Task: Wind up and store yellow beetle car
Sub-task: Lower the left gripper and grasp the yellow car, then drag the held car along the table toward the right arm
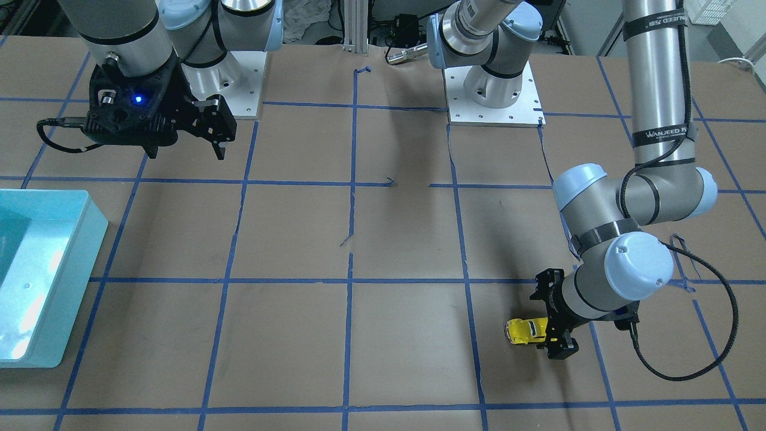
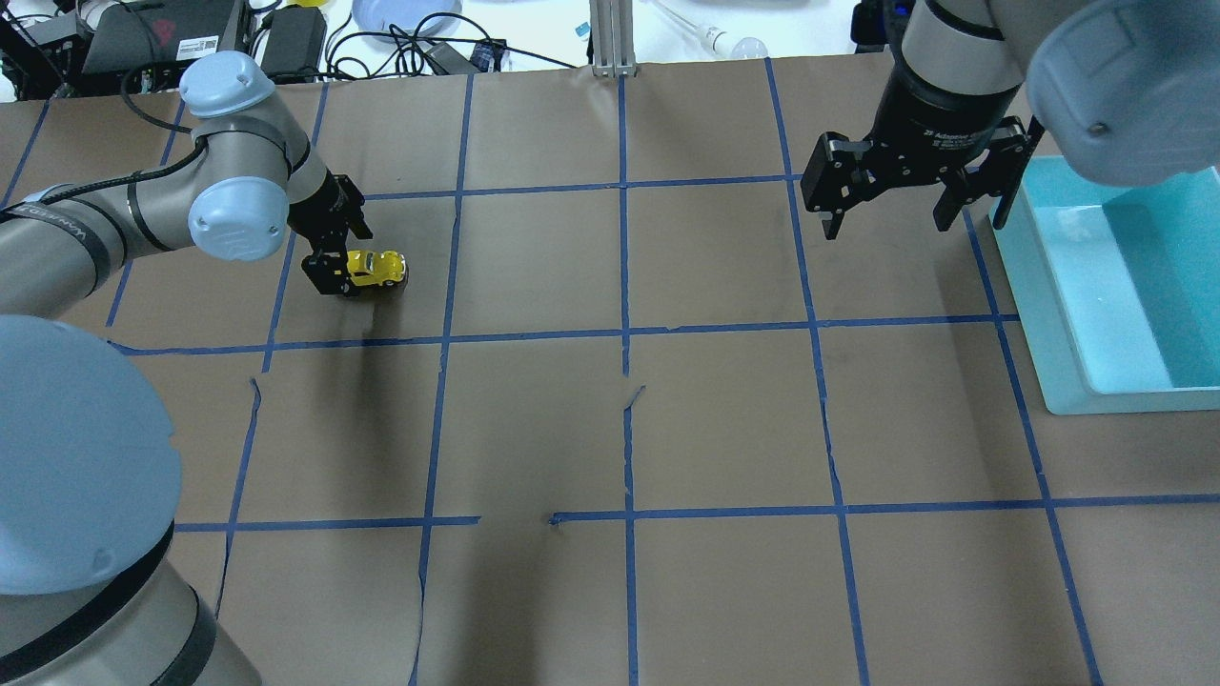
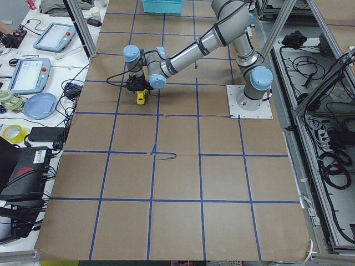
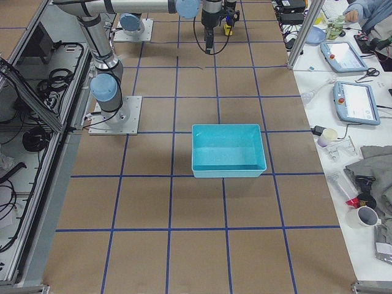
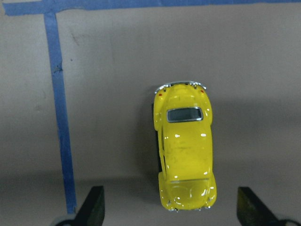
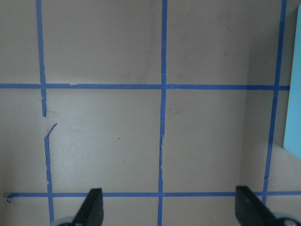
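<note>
Fingers [image 5: 93, 209] of the left gripper [image 2: 340, 250] stand wide apart, released, and grasp nothing. In the left wrist view the yellow car [image 5: 185, 148] sits on its wheels on the table [image 2: 724, 429]. One end lies between the two fingertips with a clear gap of brown paper on either side, and the end with two small red dots points away from the gripper. In the overhead view the car [image 2: 377, 268] is in a blue tape [image 2: 624, 286] square at the far left of the table, just beside the lower finger. The left arm reaches in low from the left edge, its wrist bent so that the gripper points down at the table.

Further right, the right gripper [image 2: 886, 217] hangs above the table with its fingers spread wide and nothing between them; its wrist view shows paper, tape and part of the bin below. That arm comes down from the upper right, gripper pointing downward. Just beside it, at the table's right edge, stands a light blue bin [image 2: 1048, 314], well apart from the car.
</note>
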You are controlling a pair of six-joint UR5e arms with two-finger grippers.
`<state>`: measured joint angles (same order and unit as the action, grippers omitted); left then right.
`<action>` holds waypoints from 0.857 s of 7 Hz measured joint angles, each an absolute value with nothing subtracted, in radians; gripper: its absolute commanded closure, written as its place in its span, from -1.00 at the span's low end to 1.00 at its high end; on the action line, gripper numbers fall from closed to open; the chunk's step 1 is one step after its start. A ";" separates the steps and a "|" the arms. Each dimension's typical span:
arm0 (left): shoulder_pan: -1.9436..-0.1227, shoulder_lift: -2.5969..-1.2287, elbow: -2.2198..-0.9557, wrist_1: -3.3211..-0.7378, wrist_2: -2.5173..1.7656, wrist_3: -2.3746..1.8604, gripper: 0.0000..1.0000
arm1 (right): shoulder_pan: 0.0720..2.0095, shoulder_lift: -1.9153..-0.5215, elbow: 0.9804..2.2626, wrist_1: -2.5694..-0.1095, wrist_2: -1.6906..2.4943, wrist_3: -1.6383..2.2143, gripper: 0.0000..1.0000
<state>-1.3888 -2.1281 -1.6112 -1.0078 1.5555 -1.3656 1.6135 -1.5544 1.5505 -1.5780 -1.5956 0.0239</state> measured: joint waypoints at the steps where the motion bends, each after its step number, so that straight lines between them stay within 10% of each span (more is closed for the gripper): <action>1: -1.388 -2.134 -1.605 -1.008 1.557 -1.370 -0.54 | 1.613 -1.554 1.543 -1.592 -1.594 0.024 -1.00; 5: -1.386 -2.144 -1.601 -1.008 1.557 -1.389 0.99 | 1.618 -1.549 1.547 -1.663 -1.597 0.023 -1.00; 6: -1.380 -2.144 -1.599 -1.008 1.553 -1.393 1.00 | 1.618 -1.544 1.548 -1.666 -1.601 0.021 -1.00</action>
<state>-1.3796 -2.1438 -1.5993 -1.0083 1.5528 -1.3925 1.6180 -1.5439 1.5476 -1.6661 -1.6013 0.0208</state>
